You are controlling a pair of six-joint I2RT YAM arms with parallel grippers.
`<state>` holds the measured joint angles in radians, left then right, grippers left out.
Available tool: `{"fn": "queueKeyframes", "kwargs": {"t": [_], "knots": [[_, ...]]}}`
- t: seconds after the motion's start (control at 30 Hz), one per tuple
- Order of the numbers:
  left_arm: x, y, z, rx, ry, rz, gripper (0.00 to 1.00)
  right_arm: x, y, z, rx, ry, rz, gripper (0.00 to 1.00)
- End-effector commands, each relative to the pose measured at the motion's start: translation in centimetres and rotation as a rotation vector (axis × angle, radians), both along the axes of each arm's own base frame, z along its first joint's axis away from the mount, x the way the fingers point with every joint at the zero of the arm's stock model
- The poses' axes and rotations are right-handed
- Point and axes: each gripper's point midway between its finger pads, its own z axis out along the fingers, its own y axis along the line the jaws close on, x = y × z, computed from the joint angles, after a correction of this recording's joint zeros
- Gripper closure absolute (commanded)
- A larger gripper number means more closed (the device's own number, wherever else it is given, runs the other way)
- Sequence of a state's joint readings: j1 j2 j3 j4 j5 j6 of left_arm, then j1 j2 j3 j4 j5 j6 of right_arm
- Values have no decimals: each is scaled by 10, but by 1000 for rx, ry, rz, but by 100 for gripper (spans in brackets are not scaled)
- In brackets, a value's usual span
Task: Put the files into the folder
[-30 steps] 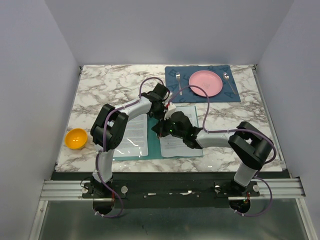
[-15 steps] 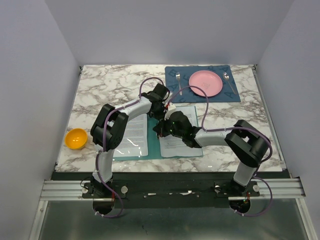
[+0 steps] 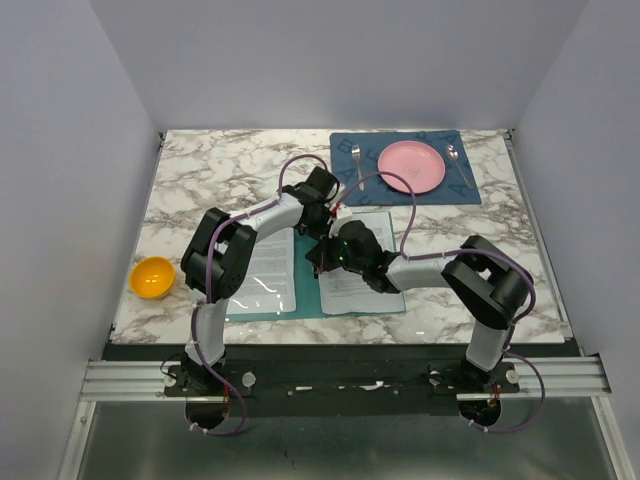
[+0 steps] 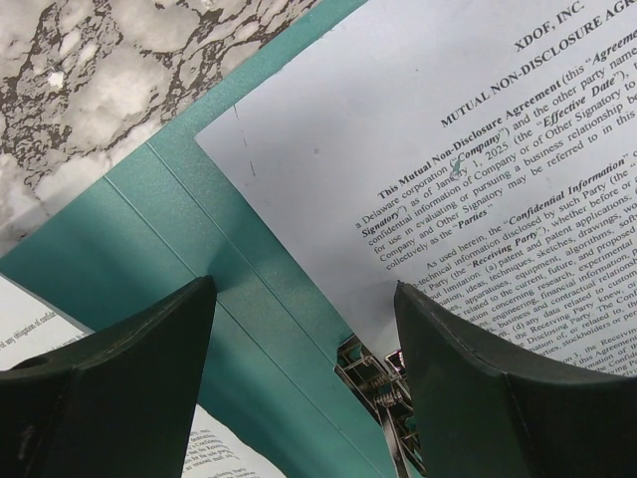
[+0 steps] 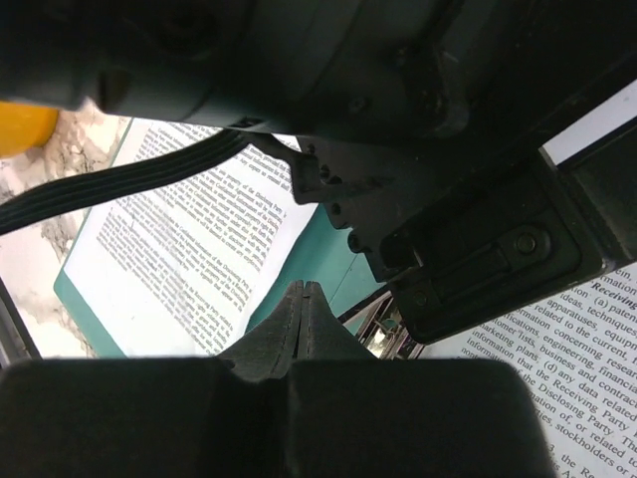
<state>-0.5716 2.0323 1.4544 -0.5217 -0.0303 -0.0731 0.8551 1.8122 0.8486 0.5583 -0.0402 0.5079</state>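
Top external: two files [image 3: 352, 288], one folder [image 3: 309, 296]

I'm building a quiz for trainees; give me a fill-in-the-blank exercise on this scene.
The plate on the placemat is ____. The bowl near the left edge of the table is ____. The left gripper, over the folder, is ____. The file sheet is headed Mutual Non-Disclosure ____.
Missing words: pink; orange; open; Agreement.

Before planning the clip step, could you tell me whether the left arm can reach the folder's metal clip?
Probably yes: the open left gripper hangs over the metal clip, with nothing between them.
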Motion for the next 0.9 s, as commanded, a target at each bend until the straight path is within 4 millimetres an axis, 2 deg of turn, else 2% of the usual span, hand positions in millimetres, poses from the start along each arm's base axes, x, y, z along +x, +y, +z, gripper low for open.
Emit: {"fn": "queueKeyframes", "kwargs": {"t": [0.0,0.27,0.57,0.87], "knots": [[-29,36,-32,165,105,-12,20,6,5,-2,27,6,-6,100],[-28,36,-33,170,110,-16,21,-7,4,-19,18,48,35,100],[-29,35,-32,172,118,-24,21,-36,-18,-68,-39,174,49,100],[-29,33,-32,166,125,-31,22,-45,-29,-95,-106,229,37,100]]}}
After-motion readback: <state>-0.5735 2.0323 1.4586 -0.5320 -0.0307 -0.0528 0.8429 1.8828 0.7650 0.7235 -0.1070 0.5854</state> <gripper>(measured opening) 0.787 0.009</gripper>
